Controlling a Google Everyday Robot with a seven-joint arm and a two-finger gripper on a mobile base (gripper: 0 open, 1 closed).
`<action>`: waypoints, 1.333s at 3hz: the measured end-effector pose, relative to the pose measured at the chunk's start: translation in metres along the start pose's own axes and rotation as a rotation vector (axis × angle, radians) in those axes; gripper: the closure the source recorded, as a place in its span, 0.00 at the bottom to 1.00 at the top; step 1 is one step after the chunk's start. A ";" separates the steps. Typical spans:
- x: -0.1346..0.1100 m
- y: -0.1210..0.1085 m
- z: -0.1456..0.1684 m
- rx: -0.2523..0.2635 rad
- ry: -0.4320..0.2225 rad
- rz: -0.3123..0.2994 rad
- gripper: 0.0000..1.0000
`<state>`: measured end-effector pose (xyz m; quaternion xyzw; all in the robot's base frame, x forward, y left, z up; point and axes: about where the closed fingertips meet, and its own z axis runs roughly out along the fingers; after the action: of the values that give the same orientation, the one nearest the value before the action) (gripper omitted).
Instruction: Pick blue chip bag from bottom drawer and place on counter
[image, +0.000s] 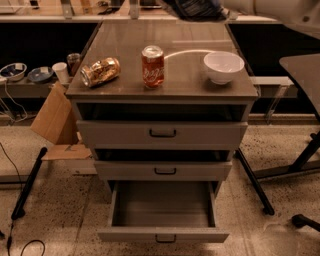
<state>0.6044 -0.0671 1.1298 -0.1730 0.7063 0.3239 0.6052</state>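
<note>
Behind the red soda can (153, 66), over the far edge of the bench (125, 55): blue chip bag (191, 9), dark and crinkly, cut off by the top of the view. Hand (216, 7) just right of the bag, at the end of the white arm (280, 10) entering from the upper right; clenched. Left of the red can, a gold can (100, 71) lies on its side. Right of the red can, a white bowl (223, 66) stands upright. Well below the red can, the bottom drawer (162, 234) is pulled out.
</note>
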 end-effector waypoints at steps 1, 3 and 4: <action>-0.005 -0.007 0.032 0.010 0.008 0.015 1.00; -0.001 -0.038 0.080 0.062 0.021 0.106 1.00; -0.001 -0.038 0.080 0.062 0.021 0.106 1.00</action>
<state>0.6881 -0.0416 1.1170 -0.1196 0.7305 0.3316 0.5849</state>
